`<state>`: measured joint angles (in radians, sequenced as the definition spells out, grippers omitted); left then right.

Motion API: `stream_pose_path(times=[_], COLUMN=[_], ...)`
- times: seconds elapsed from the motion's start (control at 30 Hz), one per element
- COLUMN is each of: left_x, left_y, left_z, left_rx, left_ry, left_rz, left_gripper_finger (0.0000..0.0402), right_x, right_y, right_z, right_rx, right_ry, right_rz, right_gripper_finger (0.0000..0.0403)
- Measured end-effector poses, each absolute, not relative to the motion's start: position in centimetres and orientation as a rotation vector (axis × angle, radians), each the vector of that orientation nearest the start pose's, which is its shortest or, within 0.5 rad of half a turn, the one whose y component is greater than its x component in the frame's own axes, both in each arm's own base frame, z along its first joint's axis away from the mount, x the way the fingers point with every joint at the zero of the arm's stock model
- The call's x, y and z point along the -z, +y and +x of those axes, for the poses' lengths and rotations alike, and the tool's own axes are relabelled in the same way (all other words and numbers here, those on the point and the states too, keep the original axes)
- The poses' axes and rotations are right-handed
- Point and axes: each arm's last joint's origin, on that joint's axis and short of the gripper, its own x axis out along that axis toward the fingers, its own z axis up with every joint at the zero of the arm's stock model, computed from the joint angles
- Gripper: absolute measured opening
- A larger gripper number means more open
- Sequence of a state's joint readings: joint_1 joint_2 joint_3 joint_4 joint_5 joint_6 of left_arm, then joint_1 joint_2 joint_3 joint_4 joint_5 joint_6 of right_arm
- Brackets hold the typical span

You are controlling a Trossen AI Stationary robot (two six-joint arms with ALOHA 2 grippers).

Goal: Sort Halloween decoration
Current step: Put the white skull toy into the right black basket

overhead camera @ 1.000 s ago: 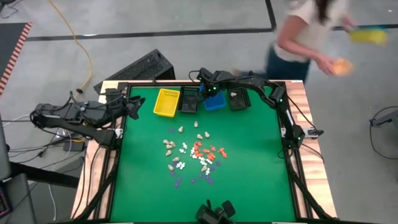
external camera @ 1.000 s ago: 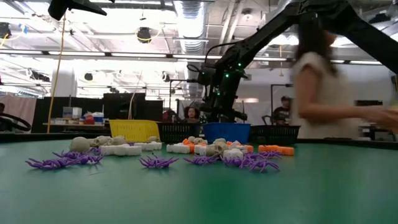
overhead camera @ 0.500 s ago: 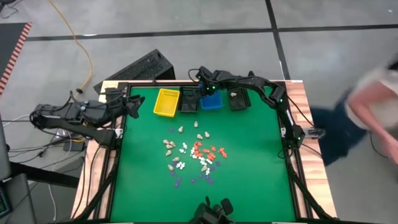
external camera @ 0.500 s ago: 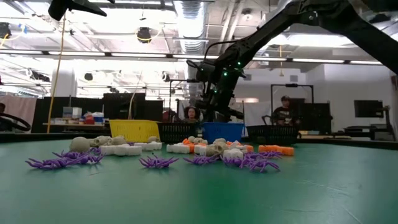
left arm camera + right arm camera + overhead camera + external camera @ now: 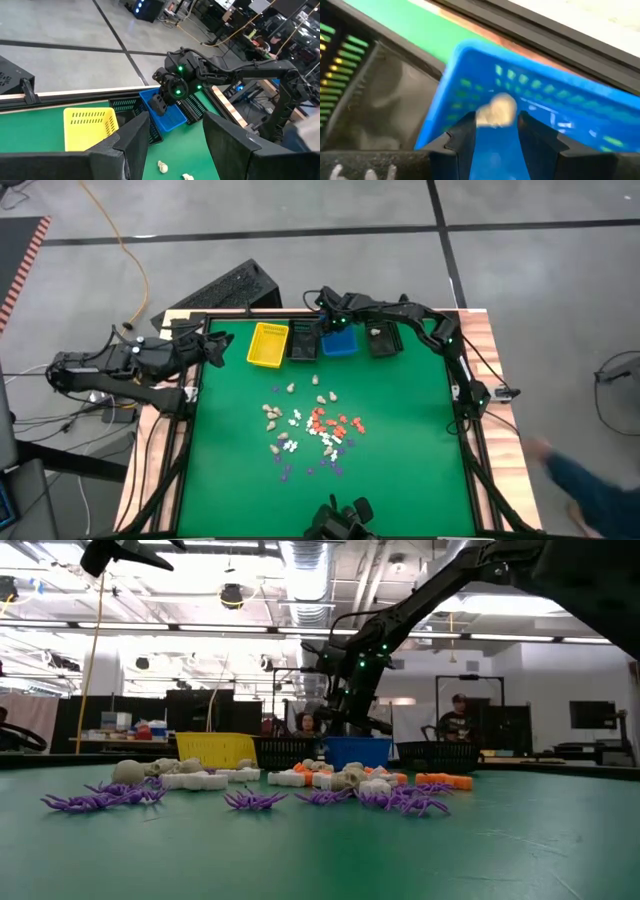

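The Halloween decoration pieces [image 5: 310, 428], in cream, white, orange and purple, lie scattered on the green mat's middle. Along the far edge stands a row of bins: yellow [image 5: 268, 345], black [image 5: 303, 344], blue [image 5: 342, 347] and black [image 5: 381, 340]. My right gripper [image 5: 495, 122] hangs over the blue bin's far left part [image 5: 328, 323], open above a cream piece [image 5: 496, 110]. My left gripper [image 5: 175, 122] waits open above the table's far left corner [image 5: 220, 340], holding nothing. My right gripper has the cream piece [image 5: 492, 117] loose below the free ends of its two fingers. The fingers slant steeply down from the table's right. The piece lies inside the blue bin [image 5: 470, 65].
Cream pieces lie in the right black bin [image 5: 378, 333]. A black box [image 5: 215, 288] lies on the floor beyond the far left corner. A person [image 5: 590, 480] shows blurred beside the table's near right. Bare green mat lies left and right of the pile.
My right gripper has tipped slightly while staying over the blue bin, which now sits a little farther toward the table's left. My left gripper has stayed still. The person has walked from beyond the far right corner to the table's near right side.
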<state>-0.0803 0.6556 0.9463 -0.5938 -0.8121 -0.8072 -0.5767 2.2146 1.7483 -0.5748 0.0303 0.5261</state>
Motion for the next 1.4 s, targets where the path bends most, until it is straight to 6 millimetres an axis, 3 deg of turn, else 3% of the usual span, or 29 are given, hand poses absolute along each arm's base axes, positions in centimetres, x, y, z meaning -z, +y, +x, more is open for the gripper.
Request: stream_pose_path(times=[0.37, 0.63, 0.8, 1.07, 1.4], left_x=[-36.6, -36.6, -36.6, -36.6, -36.6], left_y=[1.2, 1.2, 1.2, 1.2, 1.2], left_z=[11.3, 11.3, 11.4, 11.4, 11.4], left_rx=[-0.792, -0.79, -0.783, -0.78, -0.775], left_ry=[-0.024, -0.021, -0.017, -0.005, -0.003], left_rz=[-0.623, -0.617, -0.617, -0.593, -0.596], left_gripper_finger=[0.0176, 0.0176, 0.0176, 0.0176, 0.0176], right_x=[-16.8, -16.8, -19.4, -23.6, -23.1], right_y=[-26.3, -25.9, -25.0, -23.9, -23.6], right_z=[39.5, 39.2, 38.0, 36.4, 35.9], right_rx=[0.821, 0.765, 0.681, 0.5, 0.055], right_ry=[0.869, 0.924, 1.006, 1.062, 1.169], right_rz=[0.77, 0.792, 0.706, 0.403, -0.07], right_gripper_finger=[0.0154, 0.0057, 0.0014, 0.0056, 0.0162])
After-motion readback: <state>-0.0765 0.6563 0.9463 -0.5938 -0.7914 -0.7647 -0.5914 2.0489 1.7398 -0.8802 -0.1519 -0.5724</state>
